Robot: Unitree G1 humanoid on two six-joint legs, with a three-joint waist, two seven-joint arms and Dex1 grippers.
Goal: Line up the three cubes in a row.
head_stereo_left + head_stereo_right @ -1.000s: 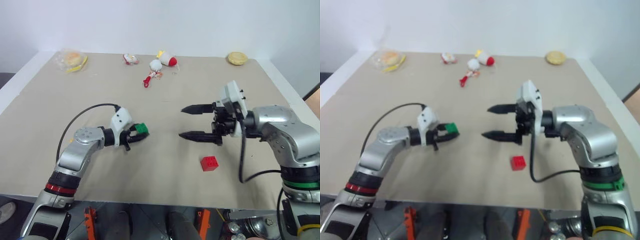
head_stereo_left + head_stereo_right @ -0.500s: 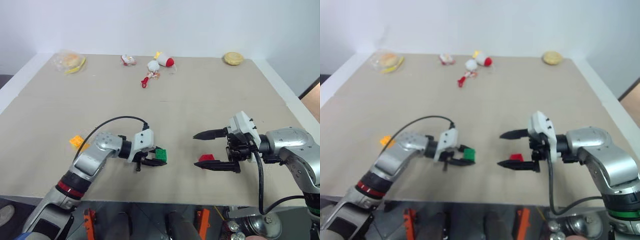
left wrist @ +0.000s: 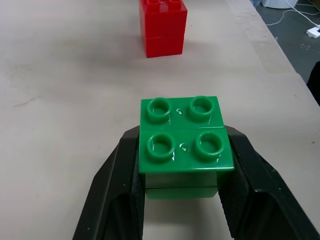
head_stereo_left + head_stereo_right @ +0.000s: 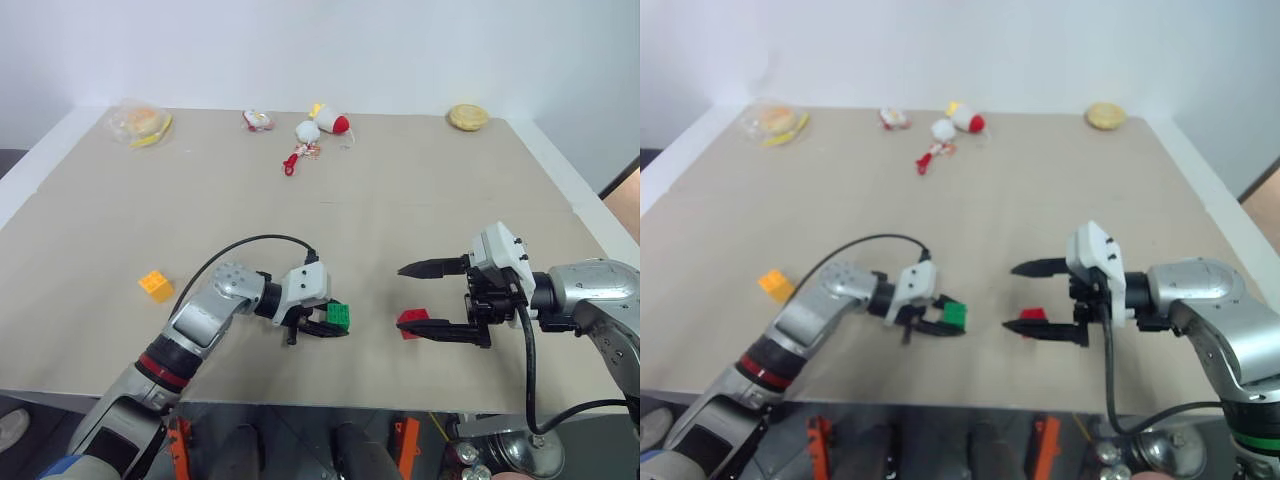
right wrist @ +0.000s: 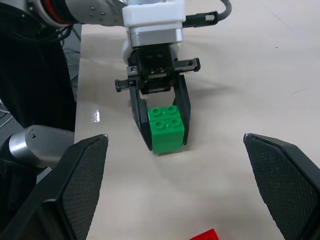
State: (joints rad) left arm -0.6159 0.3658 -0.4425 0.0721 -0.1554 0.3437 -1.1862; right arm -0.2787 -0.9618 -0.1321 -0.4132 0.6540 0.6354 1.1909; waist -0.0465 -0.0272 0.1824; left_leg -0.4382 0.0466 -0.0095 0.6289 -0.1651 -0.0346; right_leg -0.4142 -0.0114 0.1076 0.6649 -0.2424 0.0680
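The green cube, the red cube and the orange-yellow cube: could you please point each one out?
green cube (image 3: pixel 186 134): left wrist view, studded top face.
red cube (image 4: pixel 411 321): left eye view, top face.
orange-yellow cube (image 4: pixel 154 285): left eye view, top face.

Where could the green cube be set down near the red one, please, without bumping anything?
The bare strip of table between the green cube, clamped in the left gripper, and the red cube looks free. It is tight on the red cube's far side, where the open right gripper stands. The orange-yellow cube has bare table all round it.
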